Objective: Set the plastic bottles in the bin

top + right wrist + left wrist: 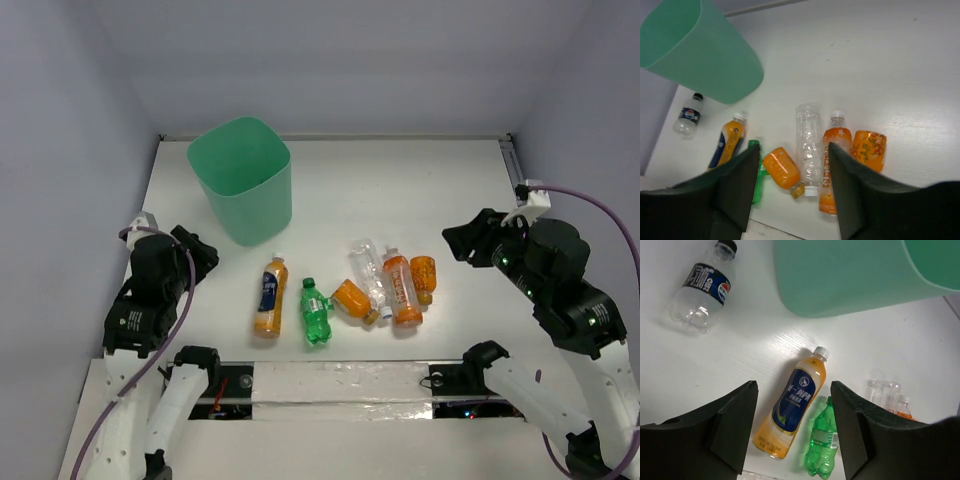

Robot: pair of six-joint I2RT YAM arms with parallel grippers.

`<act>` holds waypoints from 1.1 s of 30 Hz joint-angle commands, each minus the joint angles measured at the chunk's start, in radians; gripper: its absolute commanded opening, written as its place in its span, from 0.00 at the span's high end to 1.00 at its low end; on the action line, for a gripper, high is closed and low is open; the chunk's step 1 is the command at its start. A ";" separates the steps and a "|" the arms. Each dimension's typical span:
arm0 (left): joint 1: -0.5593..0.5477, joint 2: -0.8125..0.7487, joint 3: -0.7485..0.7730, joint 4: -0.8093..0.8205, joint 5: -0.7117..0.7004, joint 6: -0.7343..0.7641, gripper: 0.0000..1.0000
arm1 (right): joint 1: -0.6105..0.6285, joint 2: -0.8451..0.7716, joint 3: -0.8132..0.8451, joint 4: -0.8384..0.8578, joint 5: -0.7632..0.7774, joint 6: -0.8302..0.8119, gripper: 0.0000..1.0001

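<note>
The mint-green bin stands upright at the back left. Six bottles lie in a row at the front: blue-labelled orange, green, stubby orange, clear, white-labelled orange, stubby orange. My left gripper is open and empty, raised left of the blue-labelled bottle and the green one. My right gripper is open and empty, raised right of the row, over bare table.
A small clear bottle with a dark blue label lies left of the bin. It also shows in the right wrist view and is hidden under my left arm in the top view. Walls enclose the table on three sides.
</note>
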 commanded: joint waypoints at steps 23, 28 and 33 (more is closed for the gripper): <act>0.205 0.552 0.062 0.050 -0.212 0.324 0.80 | 0.009 -0.133 -0.153 0.182 -0.108 -0.017 0.98; 0.216 0.690 0.082 0.112 -0.168 0.359 0.44 | 0.009 -0.124 -0.132 0.176 -0.103 -0.042 0.86; 0.216 0.753 0.077 0.171 -0.136 0.405 0.30 | 0.009 -0.121 -0.135 0.179 -0.130 -0.040 0.80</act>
